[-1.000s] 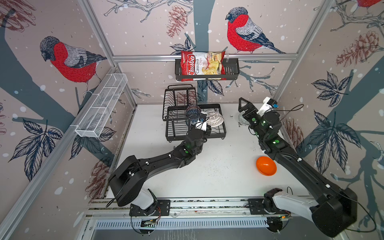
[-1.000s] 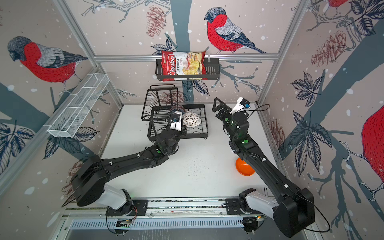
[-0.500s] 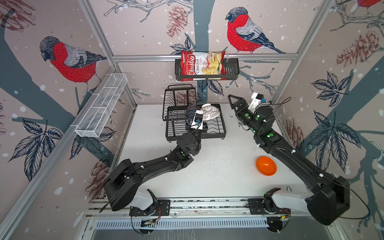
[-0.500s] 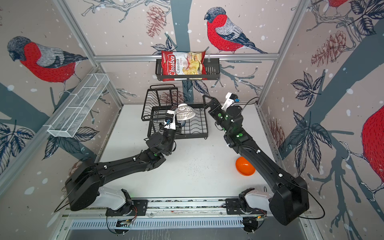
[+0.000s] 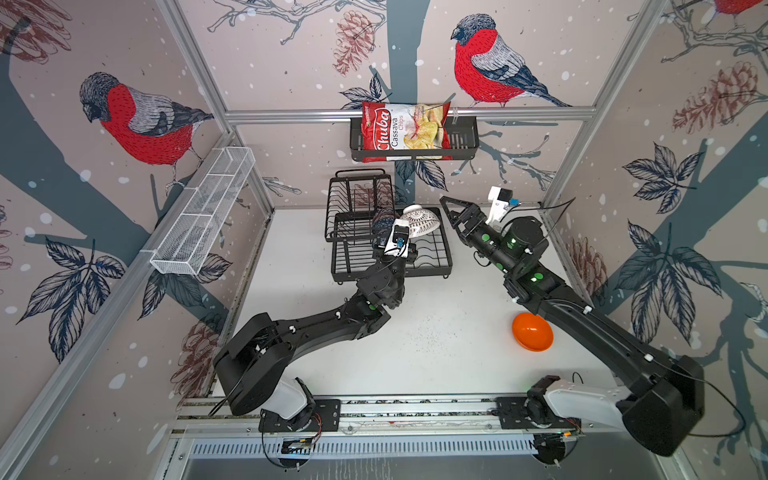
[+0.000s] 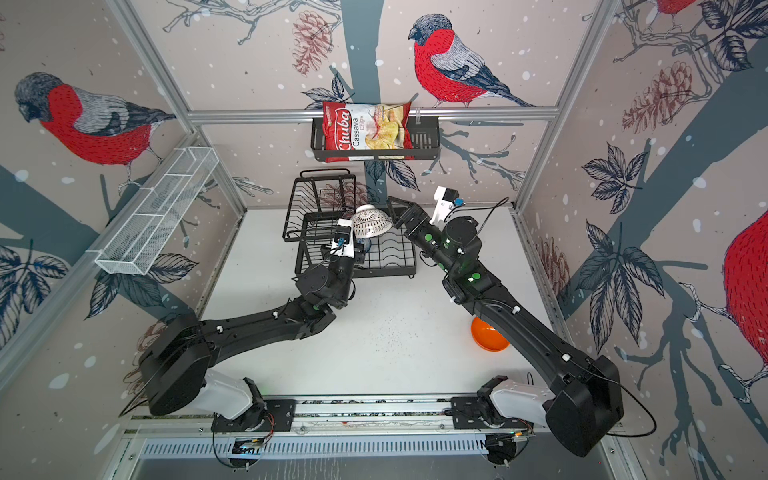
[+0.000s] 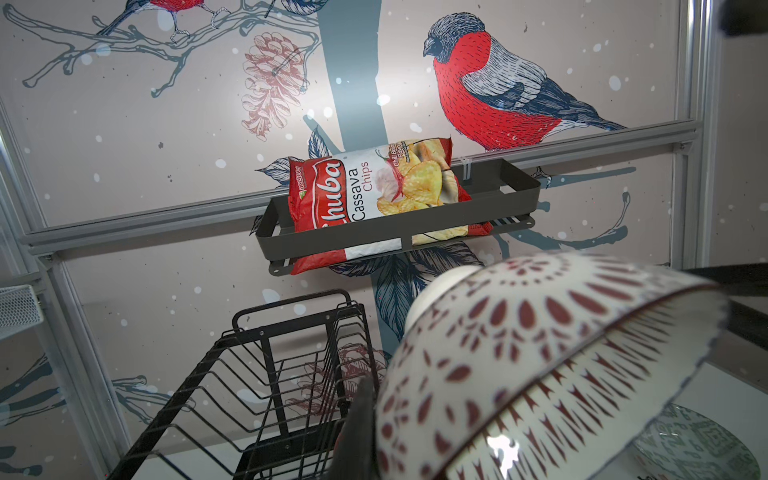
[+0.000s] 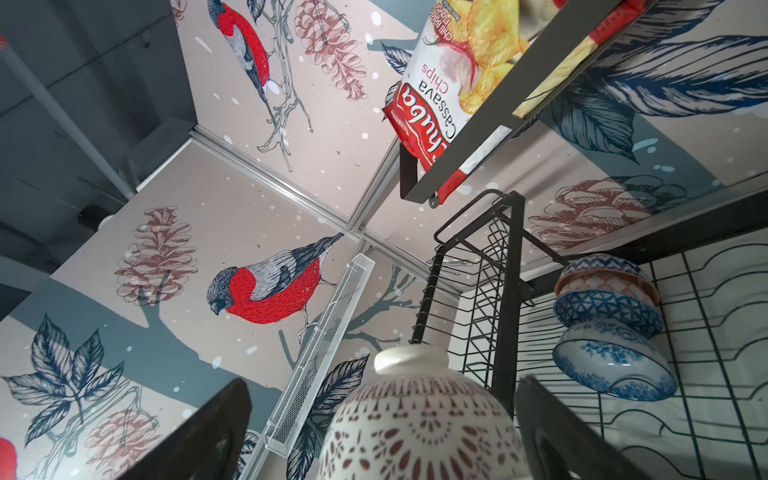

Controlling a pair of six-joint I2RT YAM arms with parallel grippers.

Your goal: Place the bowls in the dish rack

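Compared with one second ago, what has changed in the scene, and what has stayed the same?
The left gripper, shut on the white patterned bowl, lifted it a little above the dish rack. The open right gripper swung toward that bowl; its fingers now point at it from just to the right, not closed. Unchanged: the orange bowl on the table, the stacked bowls in the rack.

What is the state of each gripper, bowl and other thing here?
left gripper, shut on patterned bowl's rim
patterned bowl, held above dish rack, tilted, foot up
right gripper, open, beside patterned bowl
stacked bowls, nested together in dish rack
orange bowl, upright on table
chips bag, lying in wall basket
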